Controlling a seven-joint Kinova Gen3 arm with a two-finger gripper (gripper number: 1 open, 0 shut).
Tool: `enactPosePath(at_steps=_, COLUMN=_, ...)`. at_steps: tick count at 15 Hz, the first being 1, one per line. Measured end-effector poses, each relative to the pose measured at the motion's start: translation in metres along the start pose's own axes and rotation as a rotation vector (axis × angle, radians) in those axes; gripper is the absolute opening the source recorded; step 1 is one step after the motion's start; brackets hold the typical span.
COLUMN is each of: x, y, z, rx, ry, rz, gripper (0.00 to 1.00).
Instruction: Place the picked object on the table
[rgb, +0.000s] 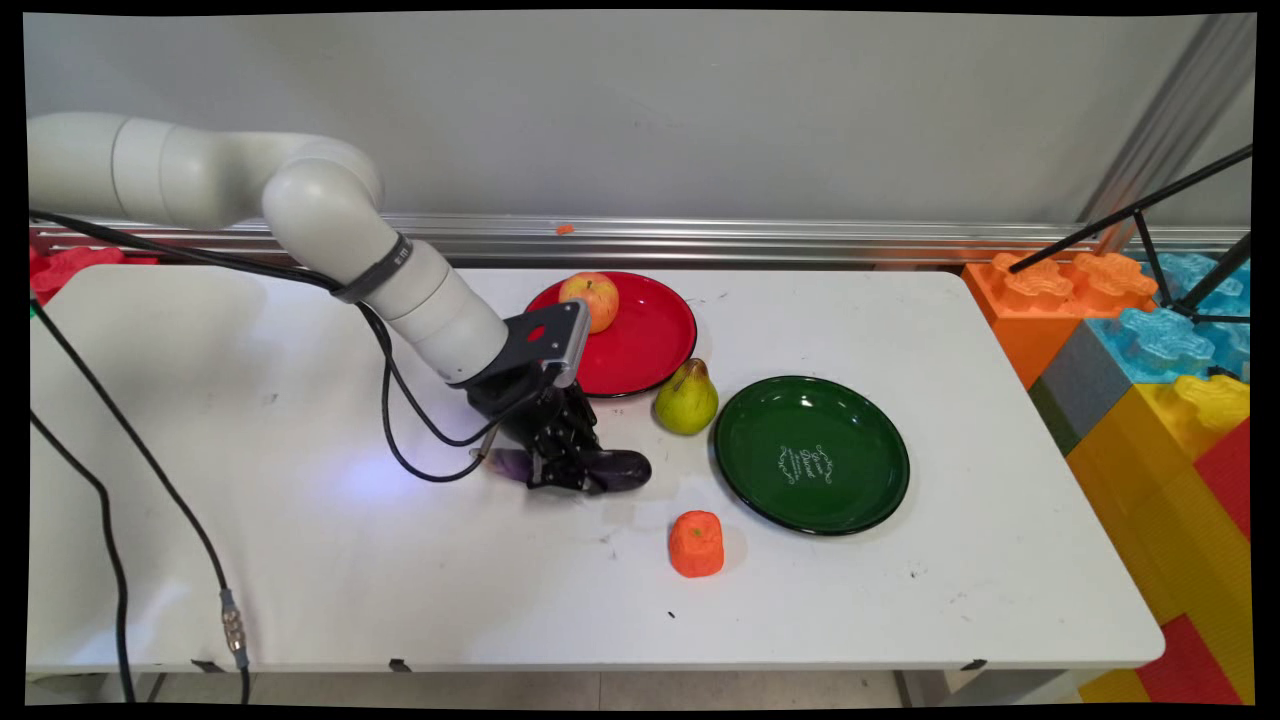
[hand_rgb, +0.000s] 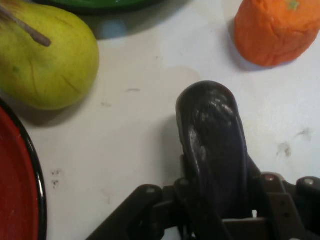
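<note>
I have the gripper (rgb: 566, 468) low at centre frame, fingers closed round a dark purple eggplant (rgb: 622, 468) lying on the white table (rgb: 300, 560); pear (rgb: 686, 400) and red plate (rgb: 640, 345) just above; orange fruit (rgb: 696, 544) lower right; green plate (rgb: 810, 455) right.

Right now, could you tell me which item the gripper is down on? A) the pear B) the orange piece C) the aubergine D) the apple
C: the gripper sits over the dark purple aubergine, which lies between its fingers in the hand view.
</note>
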Motion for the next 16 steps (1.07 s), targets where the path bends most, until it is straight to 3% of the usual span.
enactPosePath(at_steps=10, x=-0.0058, y=-0.0025, z=0.0085, rx=-0.011, ry=-0.012, rz=0.017, gripper=0.00)
enactPosePath(at_steps=11, x=-0.0058, y=-0.0027, z=0.0088, rx=-0.012, ry=-0.011, rz=0.018, gripper=1.00)
enactPosePath(at_steps=16, x=-0.0007, y=-0.0051, z=0.0058, rx=-0.010, ry=0.007, rz=0.016, gripper=1.00)
